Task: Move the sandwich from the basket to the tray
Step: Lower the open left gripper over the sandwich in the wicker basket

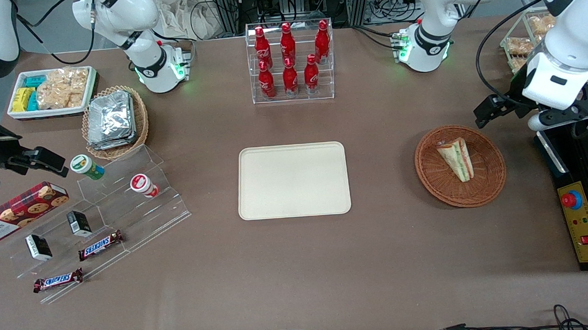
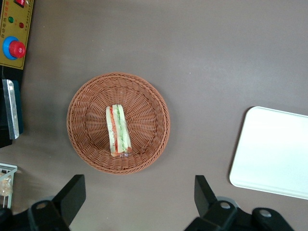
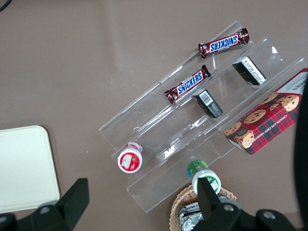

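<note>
Brown tabletop fills the workspace I am steering over, with the cream tray lying bare at its middle and the reddish wicker basket well apart from it, toward the working arm's end. The sandwich lies on its side in the basket, a wrapped wedge with green and red filling along one edge.

My left gripper hangs high above the table, well above the basket rim, its fingers spread wide with nothing between them.

What worries me from here: the wedge is narrow and tapered, so if I come down misaligned with its long axis, the pads may slide off the slick wrap or tip it against the weave. Squeeze too hard and I judge the soft bread crushes; too lightly and it may drop on the way to the tray. A finger catching the basket wall could also drag the light basket along.

Hard to make out: the wrap itself barely shows, so I cannot tell where loose film sits. From the front, the gripper and its open fingers show plainly below the arm's white wrist.
</note>
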